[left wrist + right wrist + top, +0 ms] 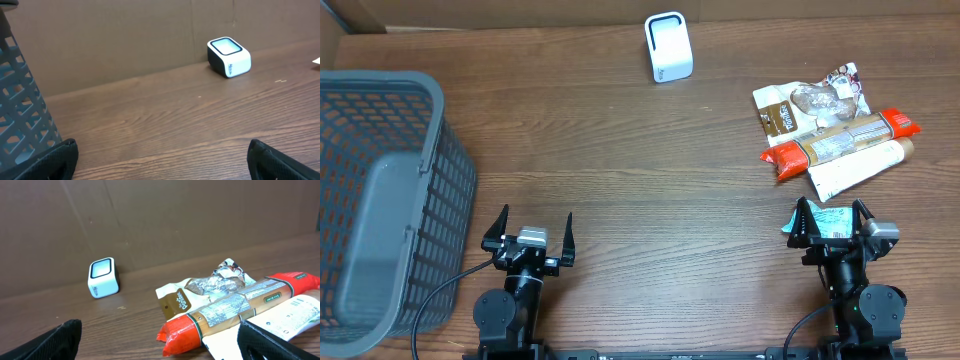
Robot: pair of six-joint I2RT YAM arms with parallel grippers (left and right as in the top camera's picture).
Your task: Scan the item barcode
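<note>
A white scanner box [668, 47] stands at the back of the wooden table; it also shows in the left wrist view [229, 57] and the right wrist view [103, 277]. At the right lies a heap of packaged items: a long red-ended tube pack [840, 140] [235, 307], a white and brown snack bag [810, 103] [200, 292] and a white pack [855, 168] [295, 315]. My left gripper [529, 232] [162, 157] is open over bare wood. My right gripper [832, 218] [160, 340] is open just in front of the heap, holding nothing.
A large grey plastic basket [380, 200] fills the left side of the table, its wall close to my left gripper [20, 115]. Brown cardboard walls close off the back.
</note>
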